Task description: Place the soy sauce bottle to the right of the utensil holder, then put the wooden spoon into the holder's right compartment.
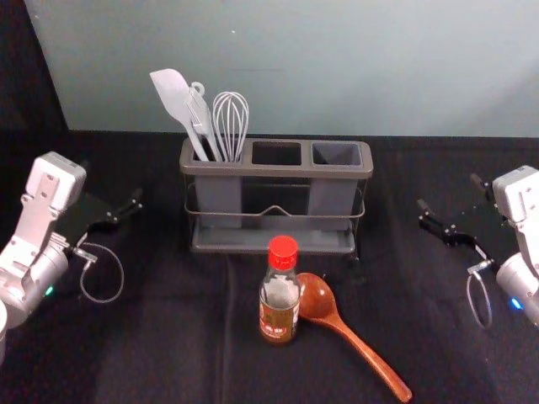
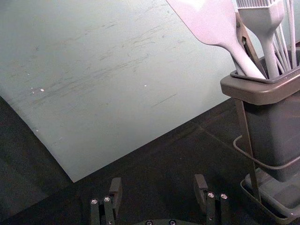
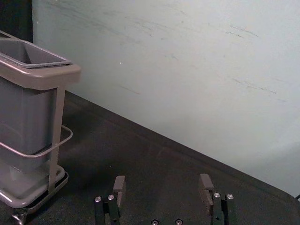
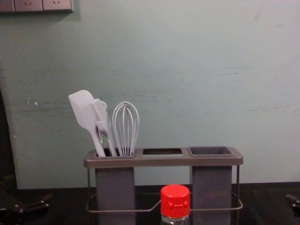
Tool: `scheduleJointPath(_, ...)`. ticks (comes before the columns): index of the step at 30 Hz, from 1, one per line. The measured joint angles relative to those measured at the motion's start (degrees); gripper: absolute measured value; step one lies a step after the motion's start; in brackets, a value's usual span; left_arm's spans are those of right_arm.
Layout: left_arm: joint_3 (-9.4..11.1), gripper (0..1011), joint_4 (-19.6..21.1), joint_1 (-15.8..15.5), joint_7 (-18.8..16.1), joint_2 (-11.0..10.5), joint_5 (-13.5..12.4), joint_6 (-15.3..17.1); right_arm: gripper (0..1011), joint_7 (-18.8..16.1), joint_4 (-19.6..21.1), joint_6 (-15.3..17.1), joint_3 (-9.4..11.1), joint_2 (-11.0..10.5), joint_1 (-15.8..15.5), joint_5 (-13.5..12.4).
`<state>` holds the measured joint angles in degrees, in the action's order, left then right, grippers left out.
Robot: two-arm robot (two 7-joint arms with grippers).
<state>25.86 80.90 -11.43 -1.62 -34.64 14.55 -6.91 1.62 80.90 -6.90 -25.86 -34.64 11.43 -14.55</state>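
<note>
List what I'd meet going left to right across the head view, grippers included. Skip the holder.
Left gripper, spatula, brush, whisk, soy sauce bottle, wooden spoon, right gripper.

Pale kitchen tools before a scuffed grey-green wall

In the head view, a spatula leans toward eleven o'clock; a brush stands just beside it, with a wire whisk toward three o'clock from the brush, its loops pointing to twelve; black cloth spreads toward six; in the chest view, a socket panel sits between ten and eleven.
</note>
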Motion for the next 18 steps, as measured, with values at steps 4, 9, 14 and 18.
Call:
scheduleJointPath(4,0.0,1005,0.0,0.0,0.0,0.0,0.0,0.0,1002,0.0,0.0,0.0,0.0,0.0,0.0,0.0)
scheduleJointPath(9,0.0,1005,0.0,0.0,0.0,0.0,0.0,0.0,1002,0.0,0.0,0.0,0.0,0.0,0.0,0.0)
scheduleJointPath(14,0.0,1005,0.0,0.0,0.0,0.0,0.0,0.0,1003,0.0,0.0,0.0,0.0,0.0,0.0,0.0)
scheduleJointPath(18,0.0,1005,0.0,0.0,0.0,0.0,0.0,0.0,1002,0.0,0.0,0.0,0.0,0.0,0.0,0.0)
